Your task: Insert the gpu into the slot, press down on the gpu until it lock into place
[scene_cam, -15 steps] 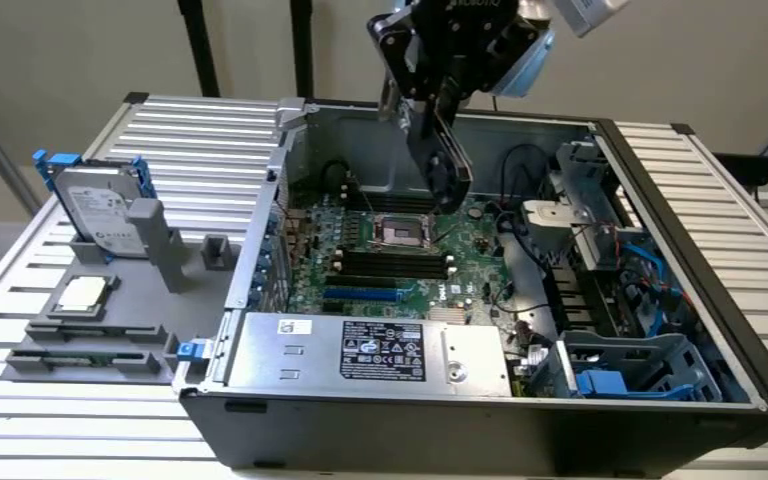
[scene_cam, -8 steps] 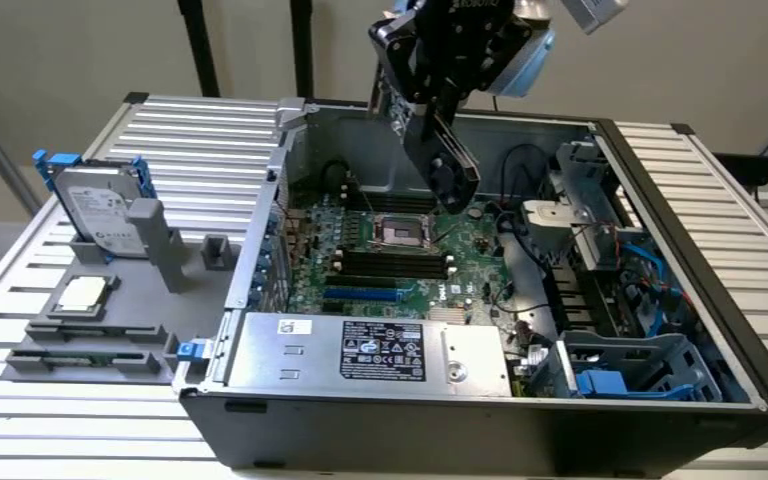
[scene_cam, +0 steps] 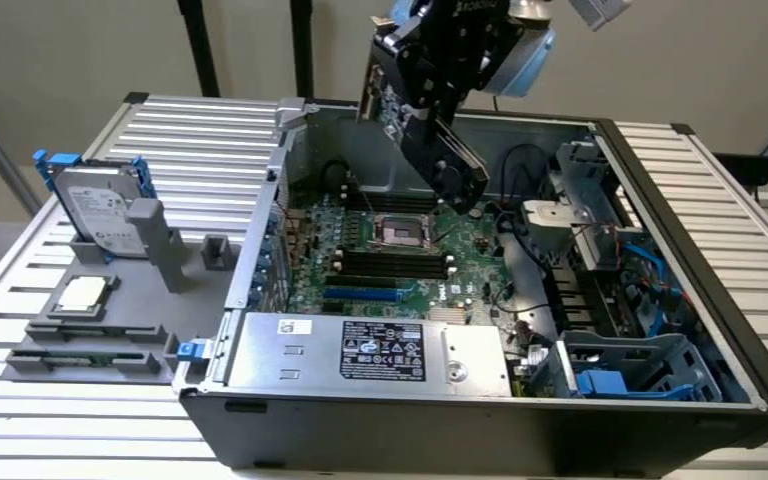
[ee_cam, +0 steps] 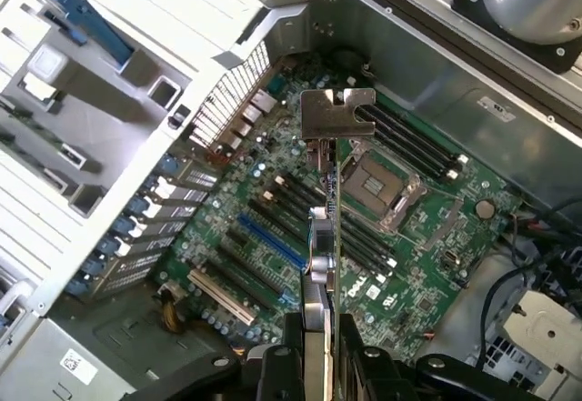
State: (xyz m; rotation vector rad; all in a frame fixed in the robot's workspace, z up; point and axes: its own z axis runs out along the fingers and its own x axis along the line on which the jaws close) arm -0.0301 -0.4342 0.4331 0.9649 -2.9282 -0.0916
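Gpu [scene_cam: 438, 150], clamped in the jaws, hangs tilted above the motherboard [scene_cam: 384, 265] inside the open case [scene_cam: 491, 430], not yet seated. From the wrist, the gpu [ee_cam: 324, 237] runs edge-on away from the jaws, its long axis stretching over the board, just beside the blue slot [ee_cam: 265, 243].

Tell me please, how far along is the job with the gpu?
Done: the hand grips the gpu and holds it in the air. In hand: the card hangs tilted above the open case, over the motherboard, touching no slot. Left: seating it in a slot and pressing down until it locks; the blue slot is empty.
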